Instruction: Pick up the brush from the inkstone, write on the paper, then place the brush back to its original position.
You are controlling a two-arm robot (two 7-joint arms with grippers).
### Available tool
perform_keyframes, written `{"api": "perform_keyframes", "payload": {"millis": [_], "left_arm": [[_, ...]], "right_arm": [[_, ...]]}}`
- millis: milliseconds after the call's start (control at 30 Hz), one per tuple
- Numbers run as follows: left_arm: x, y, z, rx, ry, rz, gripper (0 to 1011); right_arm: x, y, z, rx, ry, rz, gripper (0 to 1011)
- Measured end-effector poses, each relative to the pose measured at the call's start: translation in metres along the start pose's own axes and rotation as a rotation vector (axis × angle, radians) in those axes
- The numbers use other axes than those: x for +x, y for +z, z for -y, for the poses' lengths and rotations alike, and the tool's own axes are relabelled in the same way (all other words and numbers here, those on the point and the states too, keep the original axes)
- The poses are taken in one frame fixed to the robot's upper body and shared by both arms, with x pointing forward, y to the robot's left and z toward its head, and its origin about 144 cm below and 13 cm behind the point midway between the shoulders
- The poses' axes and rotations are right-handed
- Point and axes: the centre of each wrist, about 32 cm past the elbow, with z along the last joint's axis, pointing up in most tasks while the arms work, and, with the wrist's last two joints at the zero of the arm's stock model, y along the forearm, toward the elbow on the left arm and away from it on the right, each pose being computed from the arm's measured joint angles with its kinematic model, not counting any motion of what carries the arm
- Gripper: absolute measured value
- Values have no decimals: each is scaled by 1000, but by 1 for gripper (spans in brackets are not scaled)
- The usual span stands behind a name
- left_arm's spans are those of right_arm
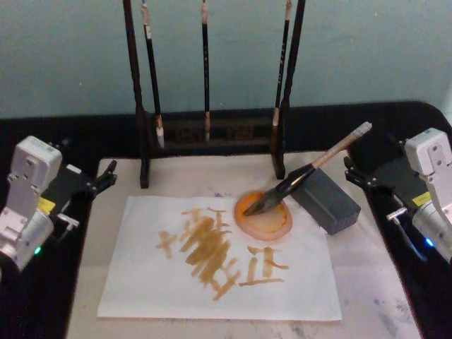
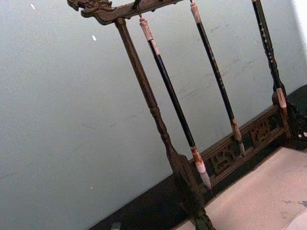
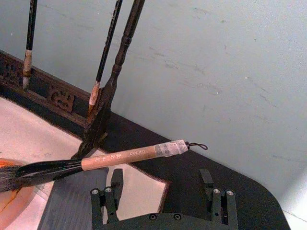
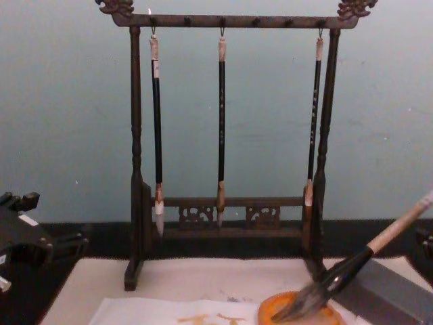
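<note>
The brush (image 1: 311,171) lies slanted, its pale handle resting on the grey inkstone block (image 1: 330,203) and its dark bristles dipped in an orange dish (image 1: 274,226). The white paper (image 1: 141,282) with orange-yellow strokes lies flat on the beige mat in front of them. My right gripper (image 1: 353,174) hovers open just right of the inkstone, level with the brush handle's end; from the right wrist, the brush (image 3: 120,156) lies beyond the open gripper (image 3: 161,175), untouched. My left gripper (image 1: 106,178) rests open at the mat's left edge, holding nothing.
A dark wooden rack (image 1: 212,134) with three thin hanging brushes stands at the back of the beige felt mat (image 1: 374,296). The black table (image 1: 42,141) surrounds the mat. A pale blue wall rises behind the rack.
</note>
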Motion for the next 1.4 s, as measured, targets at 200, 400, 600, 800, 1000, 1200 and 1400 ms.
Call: {"api": "perform_keyframes", "payload": {"millis": [200,400,600,800,1000,1200,1400], "left_arm": [[0,0,0,0,0,0,1010],[0,0,0,0,0,0,1010],[0,0,0,0,0,0,1009],[0,0,0,0,0,0,1009],[0,0,0,0,0,0,1010],[0,0,0,0,0,0,1010],[0,0,0,0,0,0,1010]], "right_arm": [[0,0,0,0,0,0,1000],[0,0,0,0,0,0,1000],[0,0,0,0,0,0,1000],[0,0,0,0,0,0,1000],[0,0,0,0,0,0,1000],[0,0,0,0,0,0,1000],[0,0,0,0,0,0,1000]]}}
